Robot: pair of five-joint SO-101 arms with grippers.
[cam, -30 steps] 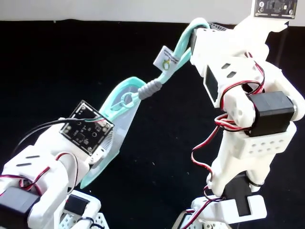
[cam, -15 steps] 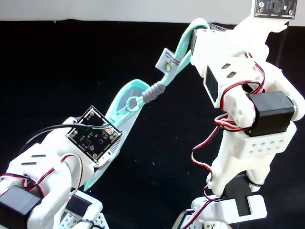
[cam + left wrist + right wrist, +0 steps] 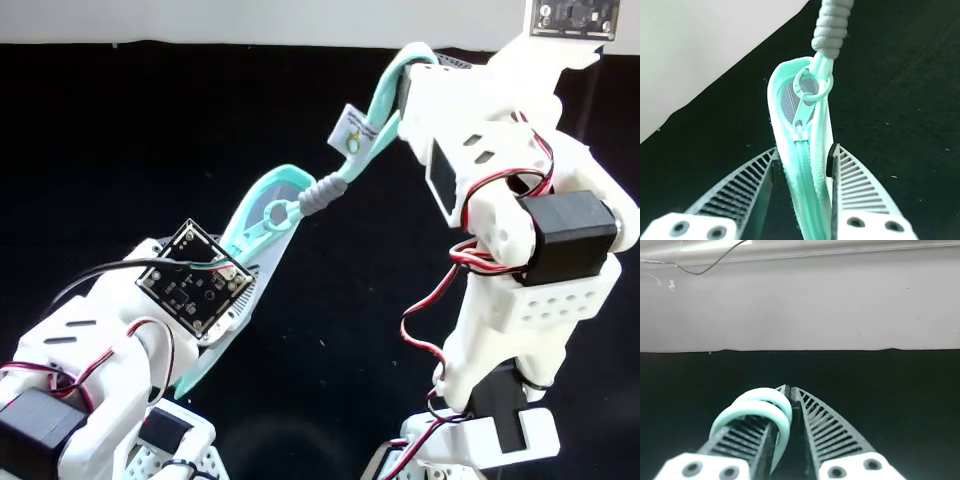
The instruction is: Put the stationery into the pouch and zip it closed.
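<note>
a: what does the left claw [image 3: 804, 160] have?
b: it is narrowed onto the pouch [image 3: 805, 200], one finger on each side of the zip edge; the pouch hangs in the air above the black counter [image 3: 120, 130], between the two arms.
a: and the right claw [image 3: 791, 389]?
b: pinched down on the mint strap [image 3: 757, 412]; the strap joins a grey cord [image 3: 832, 25] that ties to the slider ring [image 3: 810, 87].
a: how far along is it?
b: nearly done, i judge; the zip teeth are joined below the slider [image 3: 801, 117]; past it a short gap is open, with mesh showing through; one last pull along the strap should shut it.
a: is the stationery inside?
b: i cannot tell; the left arm covers the pouch's body in the high view, and the wrist view cuts it off; the far end of the zip is hidden too.
</note>
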